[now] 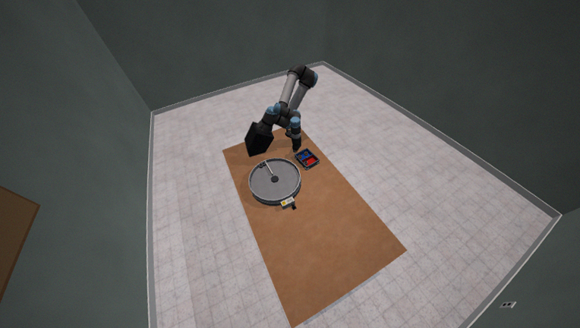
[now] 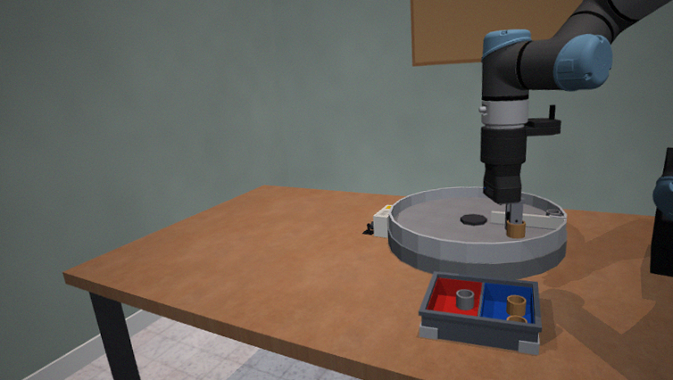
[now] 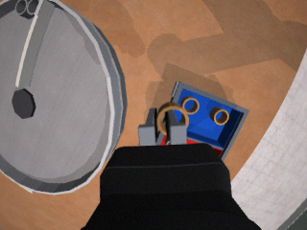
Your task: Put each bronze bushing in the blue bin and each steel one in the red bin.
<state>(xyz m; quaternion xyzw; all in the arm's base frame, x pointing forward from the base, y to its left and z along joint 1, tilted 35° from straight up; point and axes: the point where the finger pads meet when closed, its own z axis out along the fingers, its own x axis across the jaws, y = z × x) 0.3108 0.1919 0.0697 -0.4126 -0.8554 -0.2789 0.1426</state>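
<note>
My gripper [image 1: 295, 150] [image 2: 511, 222] [image 3: 160, 117] is shut on a bronze bushing [image 2: 516, 230] [image 3: 187, 120], one finger inside its ring and one outside. It holds the bushing upright in the air, near the bins. The blue bin [image 2: 492, 304] [image 3: 201, 127] holds two bronze bushings: one stands upright [image 2: 516, 306] [image 3: 190, 113], the other [image 2: 516, 320] [image 3: 221, 124] is partly hidden by the front wall in the exterior view. The red bin [image 1: 312, 160] [image 2: 443, 301] holds a grey steel bushing [image 2: 465, 300]. Two steel bushings sit together at the rim of the turntable [image 1: 281, 190] [image 2: 432, 213] [image 3: 62, 129].
A pale bar [image 1: 269, 169] [image 3: 27, 50] crosses the turntable from near its dark hub [image 1: 274, 179] [image 2: 473, 219] [image 3: 23, 103] to the rim, beside the steel bushings. The turntable has a raised wall. A small white box [image 1: 287, 202] [image 2: 383, 222] stands against its outside.
</note>
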